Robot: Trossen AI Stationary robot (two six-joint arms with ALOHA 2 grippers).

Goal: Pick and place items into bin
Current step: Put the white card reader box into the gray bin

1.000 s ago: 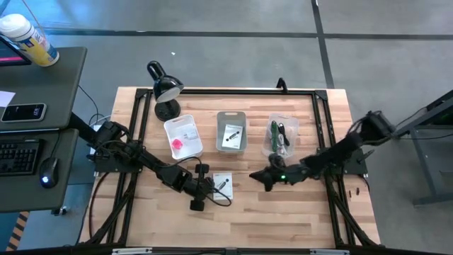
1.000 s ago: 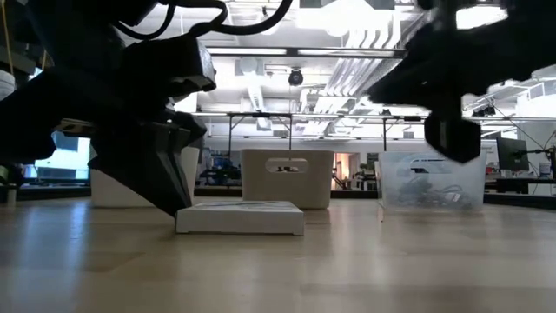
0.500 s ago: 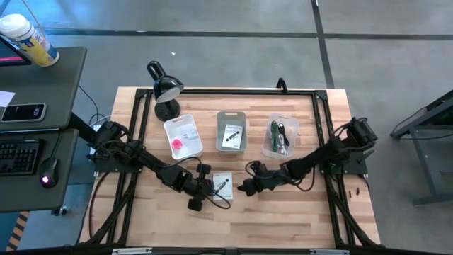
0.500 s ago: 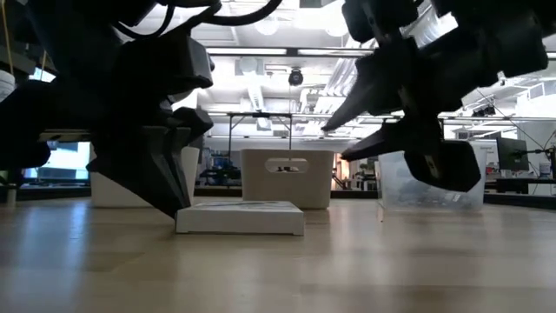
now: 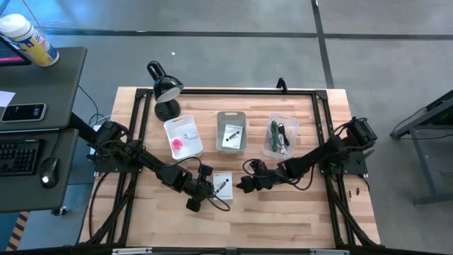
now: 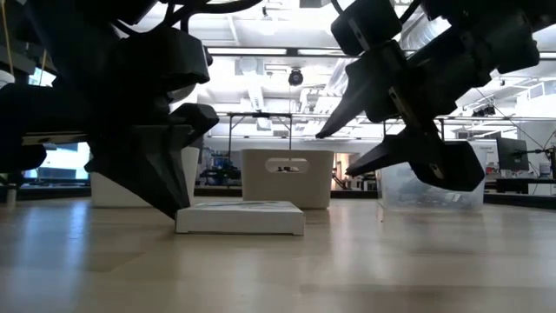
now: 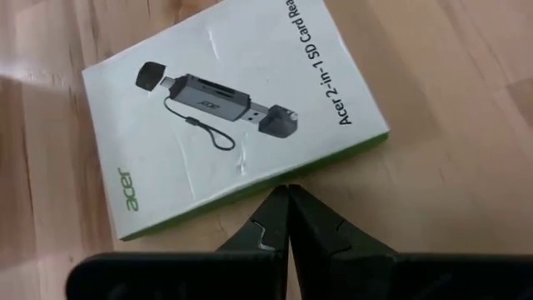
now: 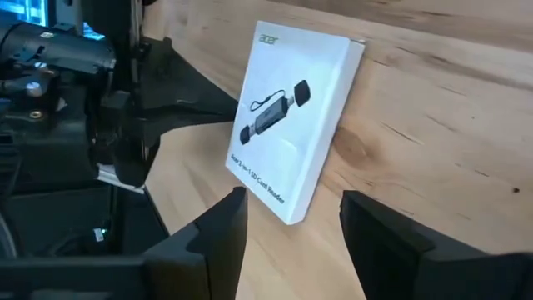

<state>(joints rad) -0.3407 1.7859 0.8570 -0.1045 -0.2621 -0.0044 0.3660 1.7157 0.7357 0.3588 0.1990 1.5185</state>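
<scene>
The white packet (image 5: 222, 185) lies flat on the table, in front of the grey bin (image 5: 231, 132). The right gripper (image 5: 245, 185), jaws spread, faces the packet's edge; the left gripper (image 5: 208, 193), jaws closed and empty, touches the opposite edge. The wrist views show the printed card reader; the low view only its thin side.

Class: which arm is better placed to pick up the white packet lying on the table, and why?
Right. The right gripper is open, its fingers facing the edge of the white packet. The left gripper is shut, tips against the packet's edge.
</scene>
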